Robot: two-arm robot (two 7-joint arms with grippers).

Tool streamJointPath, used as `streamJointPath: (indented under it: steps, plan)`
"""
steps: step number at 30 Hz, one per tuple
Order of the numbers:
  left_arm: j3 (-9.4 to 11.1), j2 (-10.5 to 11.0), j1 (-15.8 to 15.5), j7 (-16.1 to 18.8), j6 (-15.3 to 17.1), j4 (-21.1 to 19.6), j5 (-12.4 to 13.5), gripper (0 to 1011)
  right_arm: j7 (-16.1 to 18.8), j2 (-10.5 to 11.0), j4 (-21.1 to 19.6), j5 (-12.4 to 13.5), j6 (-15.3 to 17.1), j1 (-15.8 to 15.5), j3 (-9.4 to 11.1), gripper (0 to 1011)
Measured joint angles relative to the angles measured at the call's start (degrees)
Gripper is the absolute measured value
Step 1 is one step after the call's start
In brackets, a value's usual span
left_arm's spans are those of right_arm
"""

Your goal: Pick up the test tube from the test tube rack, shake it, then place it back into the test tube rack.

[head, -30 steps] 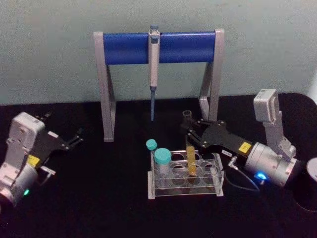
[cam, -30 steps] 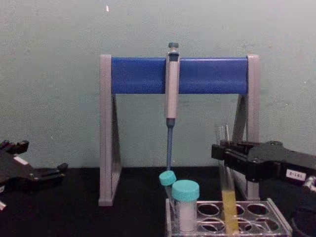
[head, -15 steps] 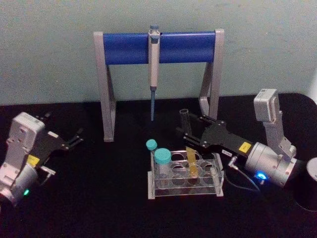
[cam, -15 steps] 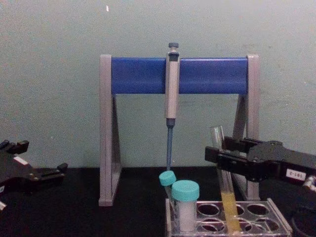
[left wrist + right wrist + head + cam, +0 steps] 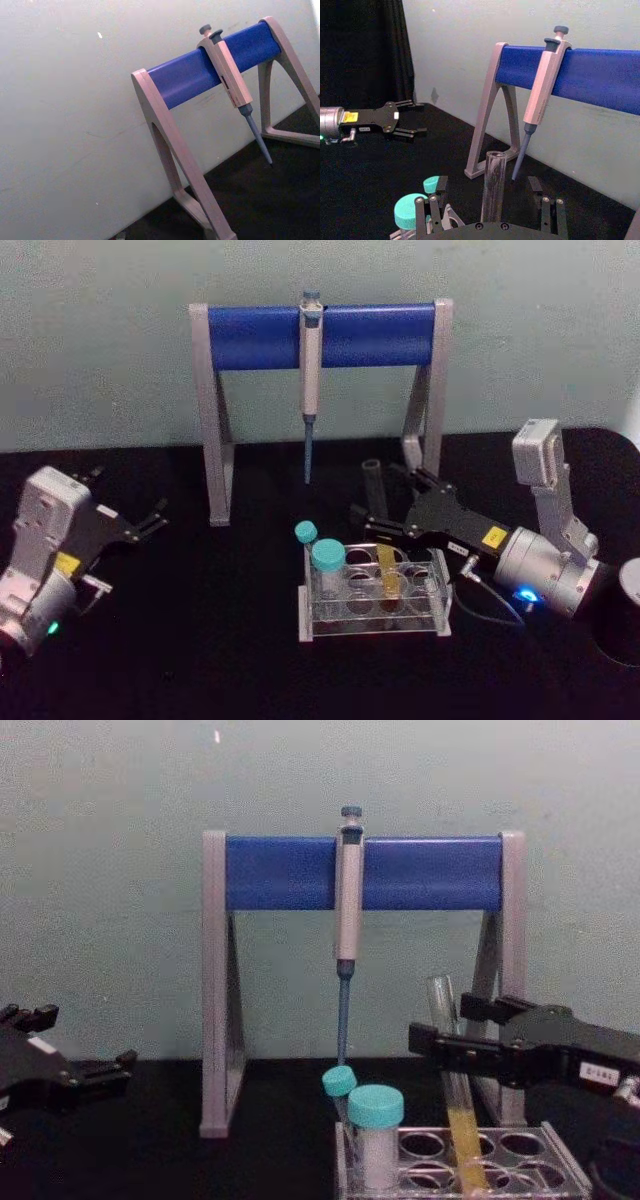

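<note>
head right claw [image 5: 372, 520]: centre-right of frame, fingers spread either side of the test tube [image 5: 381, 540], a gap showing on each side, gripping nothing
head tube: leaning, foot in a back-row hole of the test tube rack [image 5: 372, 612] at lower centre, yellow liquid in the lower part
head left claw [image 5: 150, 521]: left edge, fingers parted, empty, well apart from the rack
head rest: two teal-capped tubes [image 5: 327, 562] at the rack's left end; stand [image 5: 320, 337] with blue bar at top centre, pipette [image 5: 310, 380] hanging from it; black table [image 5: 200, 640]
chest right claw [image 5: 440, 1042]: lower right, one finger crosses in front of the tube [image 5: 450, 1080], the other behind it
chest rack [image 5: 500, 1160]: bottom right, tube standing in it
chest left claw [image 5: 110, 1072]: lower left edge, open
right wrist: tube's open top [image 5: 494, 185] rises at lower centre between the spread fingers [image 5: 432, 210]; left claw [image 5: 412, 120] at mid left
left wrist: stand [image 5: 200, 100] and pipette [image 5: 232, 85] only
</note>
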Motion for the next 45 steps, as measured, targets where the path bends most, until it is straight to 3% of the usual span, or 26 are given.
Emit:
streamJointPath:
  steps: [14,22,26,27,30,40,45]
  plan:
    - [0.0,0.0,0.0,0.0,0.0,0.0,0.0,1001,-0.3,0.6,-2.5,-0.1,-1.9,-1.2,0.9,1000]
    - [0.0,0.0,0.0,0.0,0.0,0.0,0.0,1001,-9.1,0.0,-8.7,-1.5,-4.5,-5.4,6.0,1000]
    - [0.0,0.0,0.0,0.0,0.0,0.0,0.0,1001,-17.3,-0.9,-10.5,-4.8,-0.3,-6.7,8.0,1000]
    - [0.0,0.0,0.0,0.0,0.0,0.0,0.0,1001,-17.3,-0.9,-10.5,-4.8,-0.3,-6.7,8.0,1000]
    - [0.0,0.0,0.0,0.0,0.0,0.0,0.0,1001,-23.1,-1.9,-10.4,-7.0,5.2,-7.0,9.0,1000]
    - [0.0,0.0,0.0,0.0,0.0,0.0,0.0,1001,-28.6,-3.4,-6.5,-10.8,17.1,-5.7,8.8,1000]
    - [0.0,0.0,0.0,0.0,0.0,0.0,0.0,1001,-29.1,-4.1,-5.0,-11.7,19.1,-5.2,8.8,1000]
